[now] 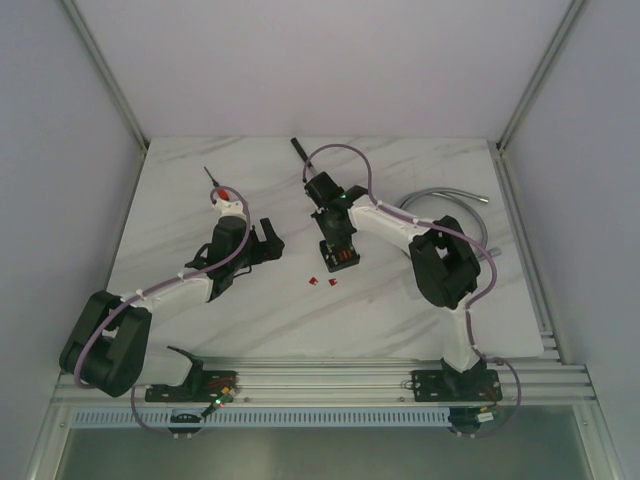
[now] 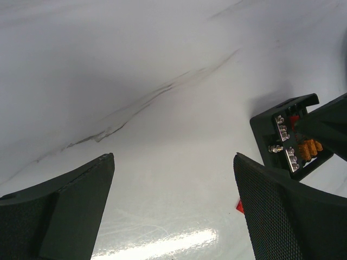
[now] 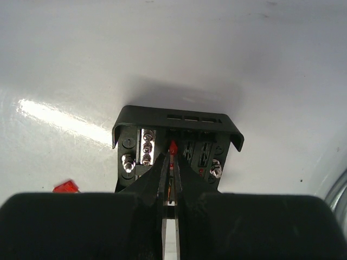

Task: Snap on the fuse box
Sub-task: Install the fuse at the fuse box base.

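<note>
The fuse box (image 1: 341,259) is a small black open box on the white table; its far wall (image 3: 179,116) and its screw terminals face the right wrist camera. My right gripper (image 3: 173,155) hangs right over it, shut on a small red fuse (image 3: 173,146) whose tip points into the box's middle slots. Orange fuses sit in the fuse box (image 2: 287,142), seen at the right of the left wrist view. My left gripper (image 2: 173,162) is open and holds nothing. It hovers over bare table to the left of the box. In the top view the left gripper (image 1: 266,241) and right gripper (image 1: 338,250) stand a short way apart.
Two tiny loose red pieces (image 1: 321,283) lie just in front of the box; one (image 3: 66,187) shows left of my right fingers. A grey cable (image 1: 450,196) lies at the back right, a black rod (image 1: 300,151) at the back middle, and a thin tool (image 1: 213,182) at the back left.
</note>
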`<move>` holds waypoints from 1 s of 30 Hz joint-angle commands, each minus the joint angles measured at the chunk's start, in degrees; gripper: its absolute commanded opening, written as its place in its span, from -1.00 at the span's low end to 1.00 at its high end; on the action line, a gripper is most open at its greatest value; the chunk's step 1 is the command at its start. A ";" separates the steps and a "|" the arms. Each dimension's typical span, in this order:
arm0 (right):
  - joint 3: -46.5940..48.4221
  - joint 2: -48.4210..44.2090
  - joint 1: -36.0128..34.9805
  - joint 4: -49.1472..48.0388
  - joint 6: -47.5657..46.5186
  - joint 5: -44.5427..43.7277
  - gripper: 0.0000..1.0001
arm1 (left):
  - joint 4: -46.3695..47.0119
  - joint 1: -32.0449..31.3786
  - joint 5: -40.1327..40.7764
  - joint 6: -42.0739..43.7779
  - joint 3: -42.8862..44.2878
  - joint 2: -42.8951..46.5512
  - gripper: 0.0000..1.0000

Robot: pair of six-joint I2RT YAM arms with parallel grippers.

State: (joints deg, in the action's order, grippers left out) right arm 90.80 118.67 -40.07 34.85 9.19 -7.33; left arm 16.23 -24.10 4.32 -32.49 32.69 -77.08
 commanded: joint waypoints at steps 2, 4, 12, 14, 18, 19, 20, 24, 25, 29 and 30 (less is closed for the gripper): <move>-2.67 14.82 0.67 10.09 -0.05 2.65 -1.00 | 0.33 0.24 -0.52 -0.03 -0.52 0.09 1.00; -2.82 15.53 0.62 10.79 -0.05 3.33 -1.00 | 0.35 0.28 -0.53 0.00 -0.49 0.09 1.00; -14.97 8.37 -0.43 10.62 1.67 5.56 -1.00 | 0.53 0.16 -1.70 -0.33 -0.68 0.64 1.00; -16.99 6.87 -0.77 10.73 1.87 6.17 -1.00 | 0.63 0.17 -2.01 -0.53 -0.78 0.85 1.00; -17.12 7.00 -1.13 11.67 1.88 6.47 -1.00 | 0.63 0.19 -2.29 -0.68 -0.94 1.60 1.00; -16.46 7.65 -1.13 11.92 1.88 6.31 -1.00 | 0.64 0.25 -2.32 -0.60 -1.00 1.78 1.00; -15.85 8.54 -1.14 12.15 1.88 6.28 -1.00 | 0.65 0.21 -2.30 -0.64 -1.08 1.95 1.00; -11.76 13.03 -1.15 13.19 1.77 4.79 -1.00 | 0.73 0.25 -2.25 -0.69 -1.39 1.98 1.00; -10.78 13.52 -1.15 13.17 1.68 4.55 -1.00 | 0.71 0.20 -2.40 -0.73 -1.35 1.98 1.00; -7.58 9.23 -1.16 10.58 1.69 6.19 -1.00 | 0.73 0.21 -2.86 -1.06 -1.43 2.57 1.00; -6.72 7.62 -1.19 9.94 1.77 6.26 -1.00 | 0.77 0.19 -3.01 -1.31 -1.52 2.75 1.00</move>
State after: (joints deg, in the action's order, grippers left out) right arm 88.84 117.40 -40.32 33.41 9.80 -7.11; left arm 16.27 -24.10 2.37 -32.99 31.92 -75.94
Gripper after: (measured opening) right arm 0.105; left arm 0.998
